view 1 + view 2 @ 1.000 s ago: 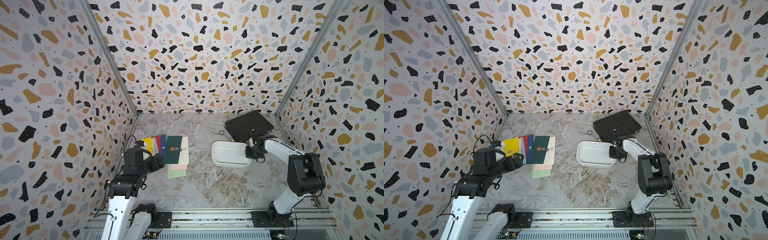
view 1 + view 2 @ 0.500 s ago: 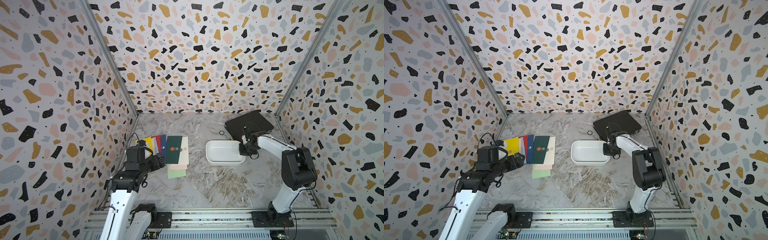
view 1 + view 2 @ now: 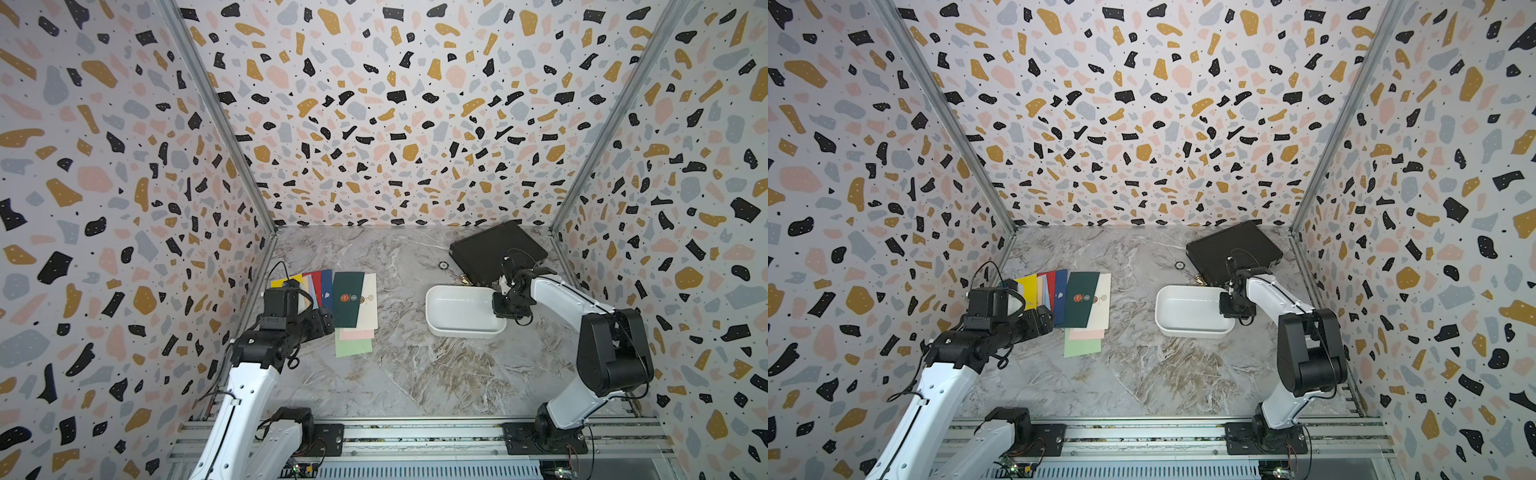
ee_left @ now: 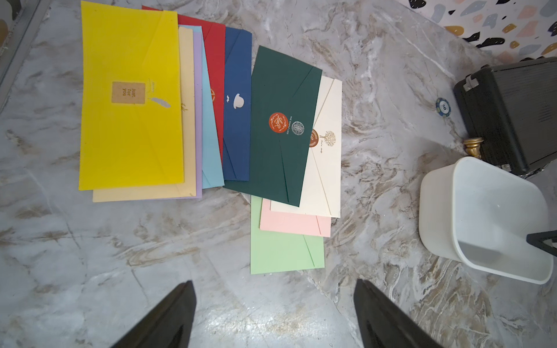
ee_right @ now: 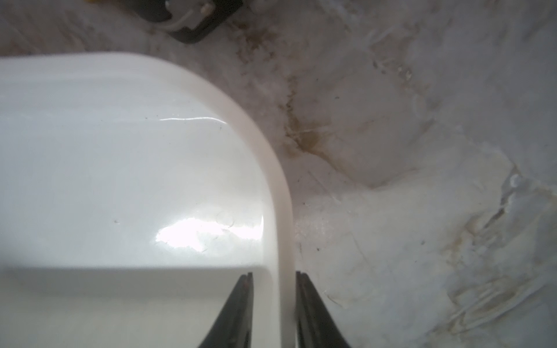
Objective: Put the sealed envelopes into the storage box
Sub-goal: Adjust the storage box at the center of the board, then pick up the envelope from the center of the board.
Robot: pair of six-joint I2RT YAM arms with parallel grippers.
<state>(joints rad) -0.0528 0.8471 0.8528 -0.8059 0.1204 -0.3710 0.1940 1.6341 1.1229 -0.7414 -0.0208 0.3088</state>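
Several sealed envelopes lie fanned and overlapping on the marble floor at the left: yellow point(image 4: 129, 99), red, navy, dark green point(image 3: 348, 299) point(image 4: 283, 120), cream, pink and light green point(image 4: 283, 253). My left gripper point(image 4: 273, 281) hovers open just short of the light green envelope, holding nothing; in a top view the left gripper point(image 3: 322, 322) sits at the fan's near-left side. The white storage box point(image 3: 461, 332) point(image 3: 1192, 332) point(image 4: 437, 211) stands empty to the right. My right gripper point(image 5: 274, 273) point(image 3: 500, 305) straddles the box rim point(image 5: 271, 168) at its right end, open, with a gap on the inner side.
A black briefcase point(image 3: 496, 249) lies behind the box at the back right. A small round chip point(image 4: 443, 106) and a gold knob point(image 4: 473, 144) lie near its front edge. Terrazzo walls close in on three sides, and a metal rail runs along the front.
The box slid left with the right gripper, then back right. The right gripper's jaws have parted from the rim. The left arm has turned and its gripper has come down a little.
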